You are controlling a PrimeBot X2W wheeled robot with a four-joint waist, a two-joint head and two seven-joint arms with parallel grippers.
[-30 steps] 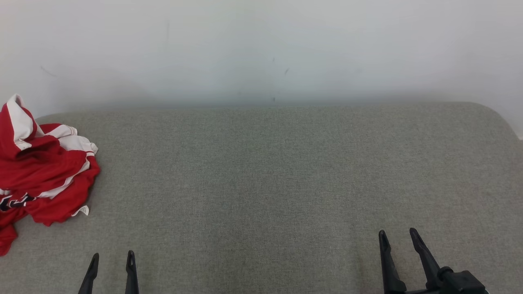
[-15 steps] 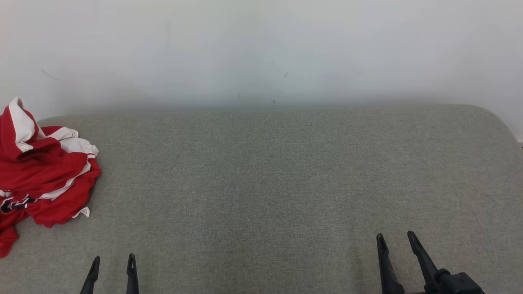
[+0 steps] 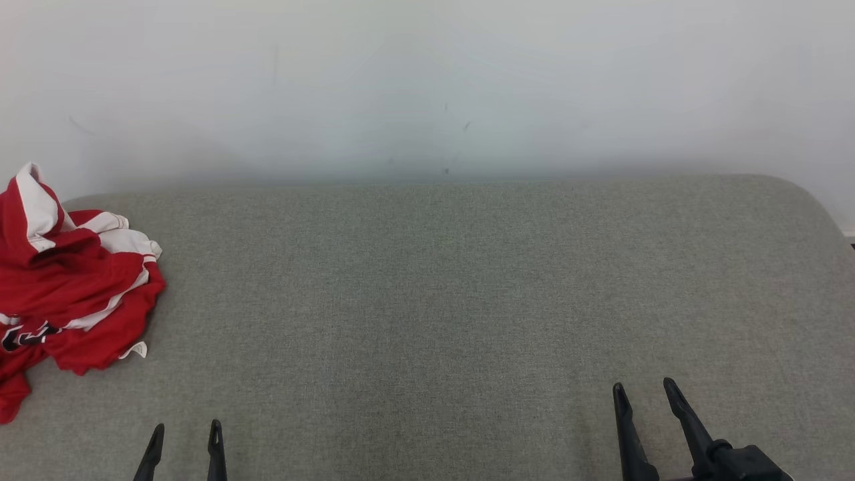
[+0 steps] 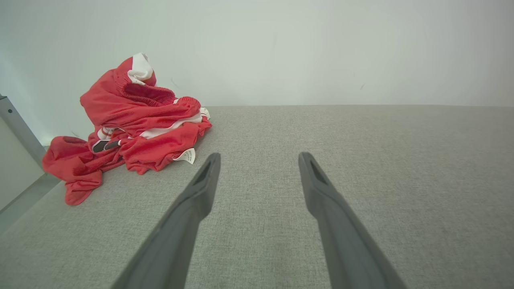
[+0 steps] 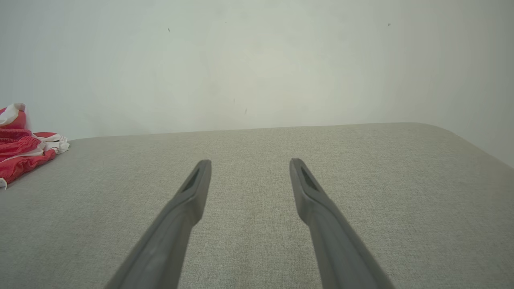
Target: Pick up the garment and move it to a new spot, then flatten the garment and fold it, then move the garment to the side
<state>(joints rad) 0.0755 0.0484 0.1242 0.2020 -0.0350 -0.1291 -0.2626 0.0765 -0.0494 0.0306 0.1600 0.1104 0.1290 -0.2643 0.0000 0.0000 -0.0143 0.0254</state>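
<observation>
Garment (image 3: 70, 287) crumpled at 9 o'clock on grey surface (image 3: 427, 300); left gripper (image 3: 187, 426) at 7, right gripper (image 3: 642, 385) at 5, both spread wide, empty, clear of garment

Garment (image 3: 70, 287) on couch's (image 3: 467, 300) left end
</observation>
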